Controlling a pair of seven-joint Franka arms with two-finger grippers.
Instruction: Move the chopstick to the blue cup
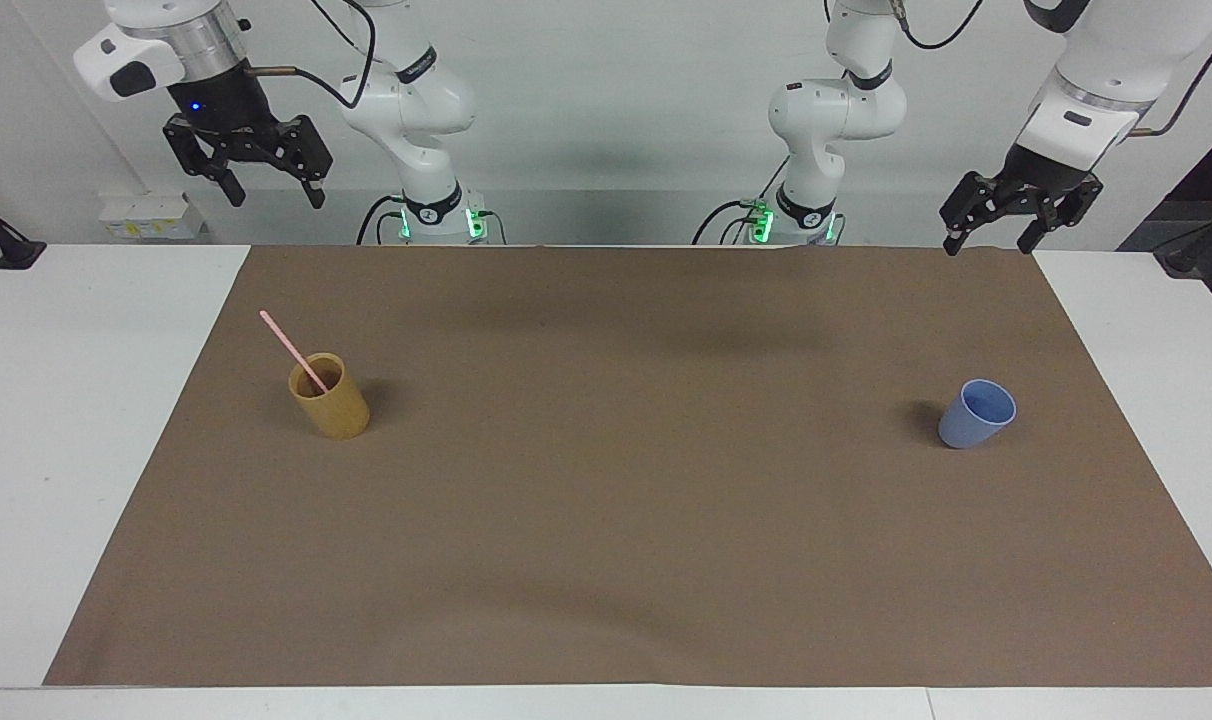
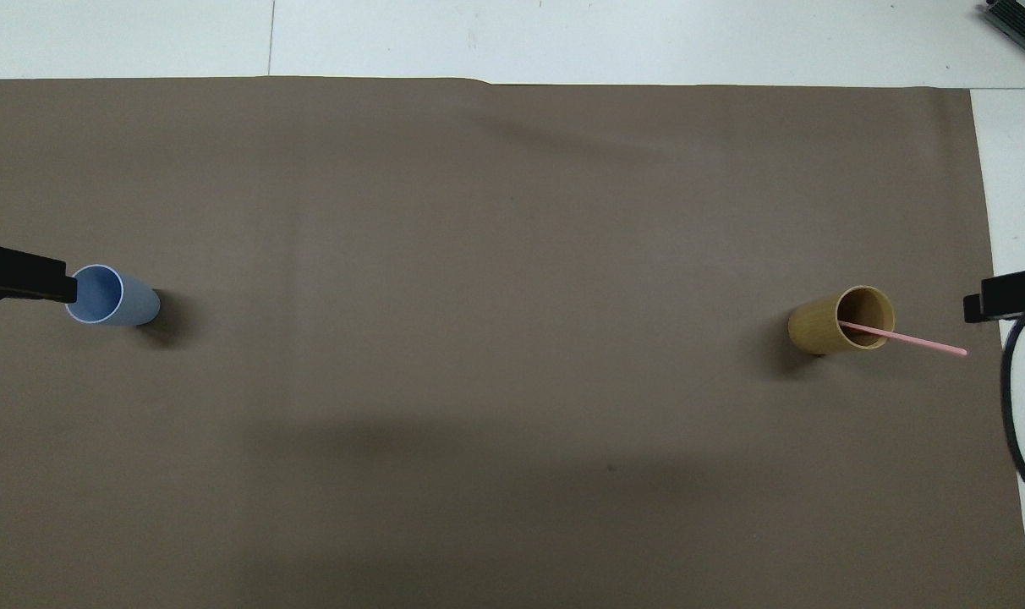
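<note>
You are looking at a task not yet begun: the chopstick [image 1: 288, 346] is leaning in the tan cup [image 1: 330, 397], well apart from the empty blue cup [image 1: 976, 414], while the right end effector [image 1: 271, 190] and left end effector [image 1: 995, 238] are hanging wide and holding nothing.

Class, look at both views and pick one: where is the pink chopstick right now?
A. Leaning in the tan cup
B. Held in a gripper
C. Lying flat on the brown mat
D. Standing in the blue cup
A: the chopstick leans with its lower end inside the tan cup, while the blue cup holds nothing and neither raised gripper holds anything.
</note>
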